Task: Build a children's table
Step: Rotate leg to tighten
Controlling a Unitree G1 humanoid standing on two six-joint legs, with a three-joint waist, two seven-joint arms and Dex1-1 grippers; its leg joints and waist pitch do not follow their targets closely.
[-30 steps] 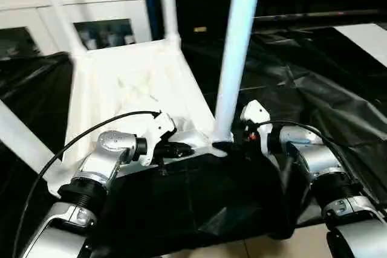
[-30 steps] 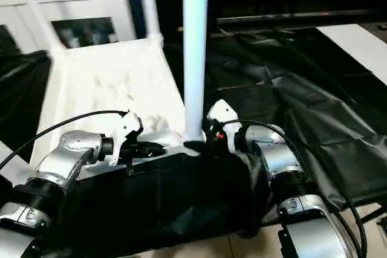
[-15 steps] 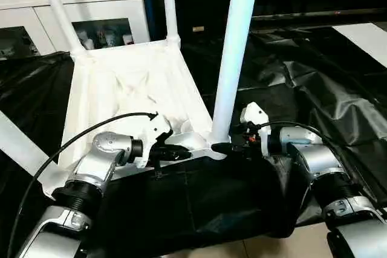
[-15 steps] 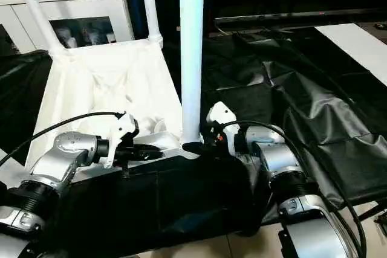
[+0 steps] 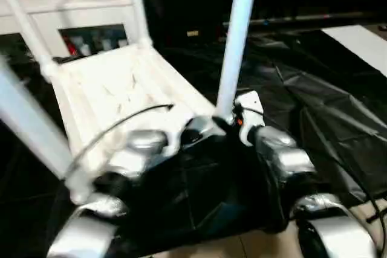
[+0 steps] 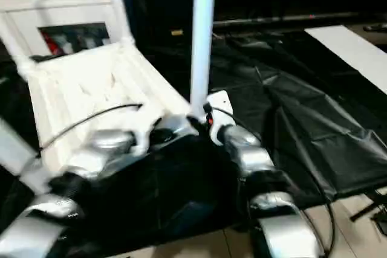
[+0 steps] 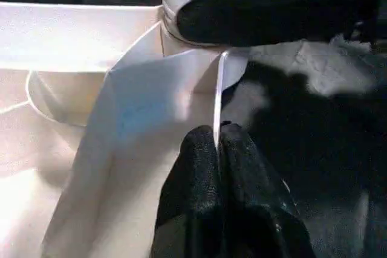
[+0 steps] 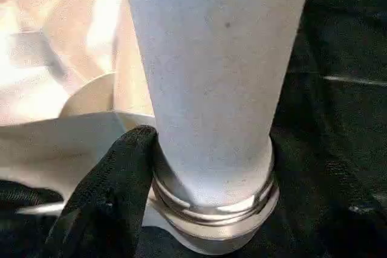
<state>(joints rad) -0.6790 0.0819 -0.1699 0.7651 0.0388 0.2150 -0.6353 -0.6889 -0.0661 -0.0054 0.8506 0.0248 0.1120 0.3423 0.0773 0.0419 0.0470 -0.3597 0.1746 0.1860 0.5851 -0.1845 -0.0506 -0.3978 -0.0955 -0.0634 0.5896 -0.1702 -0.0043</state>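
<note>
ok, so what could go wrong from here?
1. Thread rings show at the base of the leg where the right claw sits. It may not be fully home, so the tall leg could lean or wobble.
2. The left claw is shut on just a thin rib of the tabletop. It could slip, letting the top turn.

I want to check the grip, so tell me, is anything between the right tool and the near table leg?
Nothing visible: one finger of the right tool lies right against the leg just above its socket.
</note>
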